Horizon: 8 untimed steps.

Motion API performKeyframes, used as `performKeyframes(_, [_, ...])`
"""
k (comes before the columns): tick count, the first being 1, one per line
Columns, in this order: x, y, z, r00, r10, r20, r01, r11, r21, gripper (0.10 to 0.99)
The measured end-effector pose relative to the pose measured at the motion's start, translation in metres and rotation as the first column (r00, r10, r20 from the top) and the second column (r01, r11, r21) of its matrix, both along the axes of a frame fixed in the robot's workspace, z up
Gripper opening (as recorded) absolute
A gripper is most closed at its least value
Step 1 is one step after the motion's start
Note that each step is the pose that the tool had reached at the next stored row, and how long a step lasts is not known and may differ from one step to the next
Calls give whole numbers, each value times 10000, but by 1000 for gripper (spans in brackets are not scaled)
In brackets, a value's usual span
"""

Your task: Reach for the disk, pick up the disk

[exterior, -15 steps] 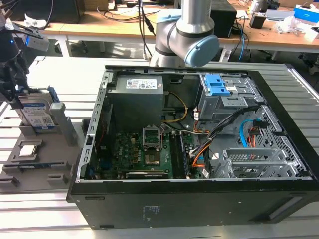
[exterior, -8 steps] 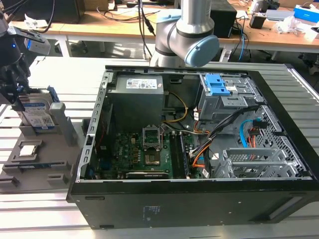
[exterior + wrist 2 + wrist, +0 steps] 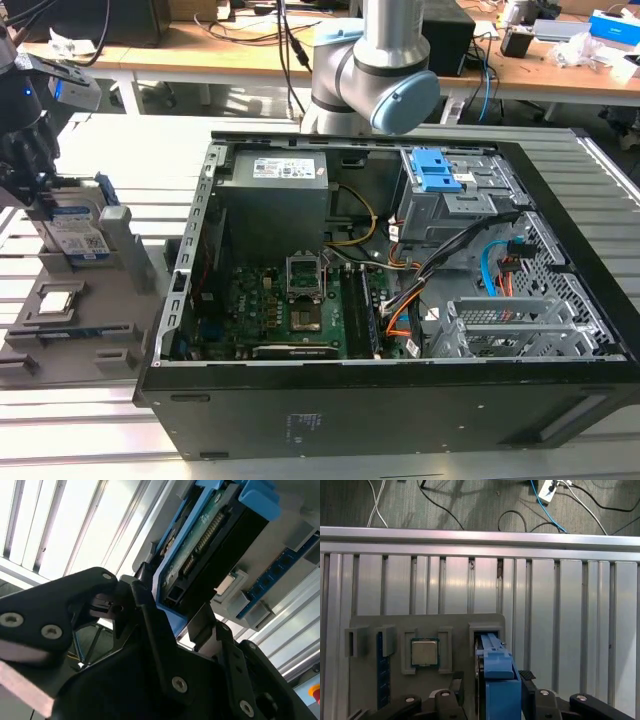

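The disk (image 3: 78, 236) stands on edge in a slot of the grey holder (image 3: 95, 320) at the exterior view's far left, its white-and-blue label facing the camera. My gripper (image 3: 45, 195) is down over its top. In the second wrist view the black fingers (image 3: 142, 605) stand open on both sides of the disk (image 3: 210, 545), one by the blue rail and one by the dark underside. In the first wrist view the blue rail of the disk (image 3: 498, 680) sits between my gripper (image 3: 491, 681) fingers, over the slot. The gripper is open around the disk.
A small square processor chip (image 3: 424, 652) lies in a pocket of the grey holder (image 3: 370, 690) beside the disk's slot. An open computer case (image 3: 390, 290) stands to the exterior view's right of the holder. The slatted metal table (image 3: 570, 630) runs to an edge, with cables on the floor beyond.
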State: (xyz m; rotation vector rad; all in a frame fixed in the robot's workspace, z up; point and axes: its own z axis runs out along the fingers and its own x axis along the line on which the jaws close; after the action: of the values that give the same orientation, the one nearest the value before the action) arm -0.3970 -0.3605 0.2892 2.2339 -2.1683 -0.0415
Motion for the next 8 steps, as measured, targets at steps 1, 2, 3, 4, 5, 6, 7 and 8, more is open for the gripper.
performKeyframes(1, [0,0,0,10000,1,0,-1,10000,0,459])
performKeyframes(2, [0,0,0,10000,1,0,-1,10000,0,396])
performKeyframes(3, [0,0,0,10000,1,1,-1,10000,0,365])
performKeyframes(4, [0,0,0,10000,1,0,-1,10000,-1,365])
performKeyframes(5, [0,0,0,10000,1,0,-1,10000,0,365])
performKeyframes(6, [0,0,0,10000,2,0,-2,10000,0,365])
performKeyframes(7, [0,0,0,10000,2,0,-2,10000,0,365])
performKeyframes(8, [0,0,-1,10000,3,0,-3,10000,0,365])
